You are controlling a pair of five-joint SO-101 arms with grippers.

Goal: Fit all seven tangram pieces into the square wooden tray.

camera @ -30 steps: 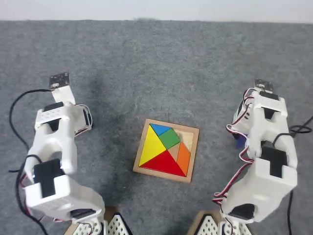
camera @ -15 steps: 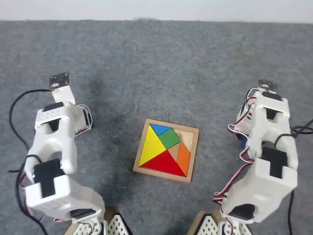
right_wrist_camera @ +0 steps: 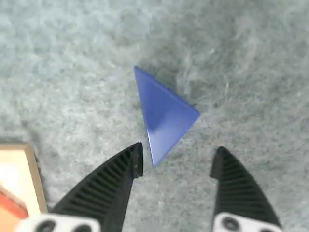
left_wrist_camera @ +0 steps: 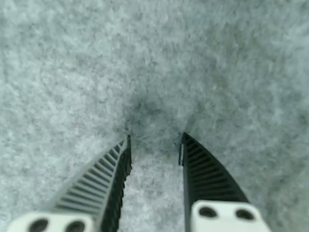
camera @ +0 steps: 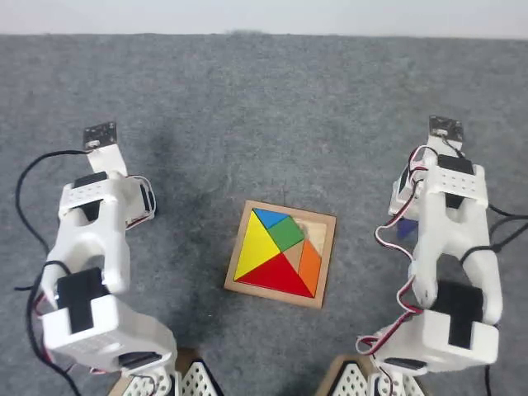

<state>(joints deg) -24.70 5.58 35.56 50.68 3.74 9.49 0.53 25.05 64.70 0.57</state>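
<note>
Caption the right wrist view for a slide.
Right gripper, jaws open, poised over a blue triangle lying on the grey mat, beside the tray.

Bench [camera: 247, 107] is covered in grey felt-like cloth. The square wooden tray [camera: 327, 247] sits flat on it, roughly midway between the left jaws and the right jaws, and is turned a little off square. The blue triangle [right_wrist_camera: 164, 113] lies flat on the cloth just ahead of the right jaws, in line with their gap, with one corner close by a jaw tip. The tray corner is off to one side of those jaws, apart from the triangle. There is a dark patch on the cloth at the left jaws' tips.
</note>
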